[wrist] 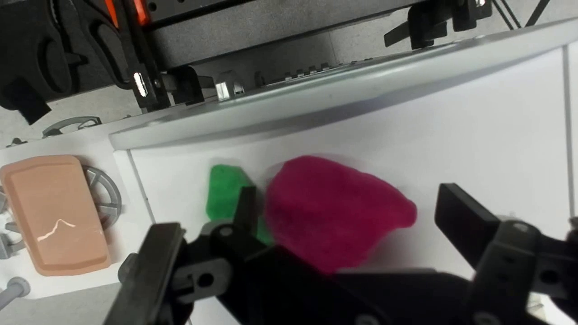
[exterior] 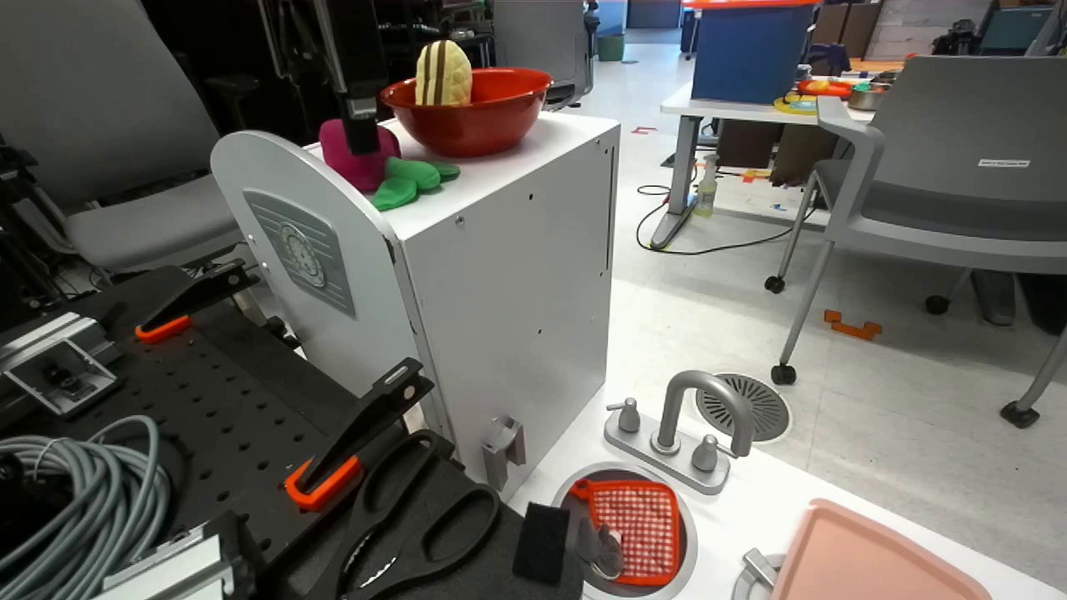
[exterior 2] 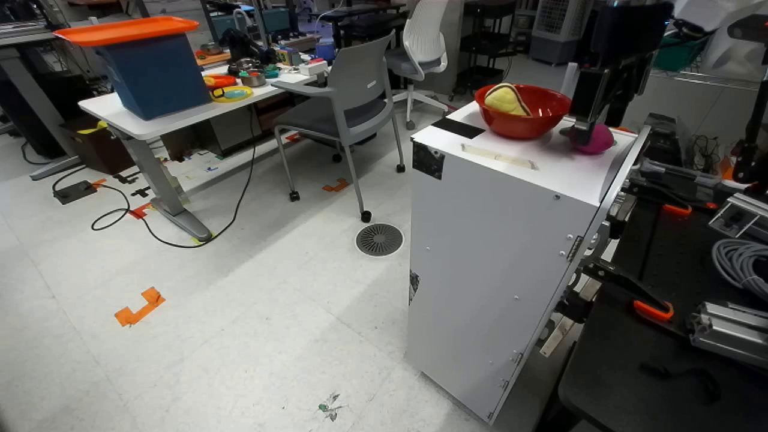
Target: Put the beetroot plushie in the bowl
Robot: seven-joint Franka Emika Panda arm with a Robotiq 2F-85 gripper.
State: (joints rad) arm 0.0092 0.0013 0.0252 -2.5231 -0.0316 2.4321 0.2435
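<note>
In the wrist view, the left end of the beetroot plushie (wrist: pixel 334 212) is its green leaves (wrist: pixel 226 192), probably floppy and a poor place to grip. Next, 1 finger of the gripper (wrist: pixel 350 207) stands where leaves meet body; whether it touches the plushie cannot be told. The rounded magenta body, between the 2 fingers, seems light and soft, so it should squash without harm and hardly slip; its thick middle looks the surest hold. Right of the plushie's pointed tip, finger 2 stands apart: the gripper is spread wide, holding nothing. In an exterior view, the plushie lies on the white cabinet top (exterior: pixel 579 129), the bowl (exterior: pixel 475 129) just right of it.
</note>
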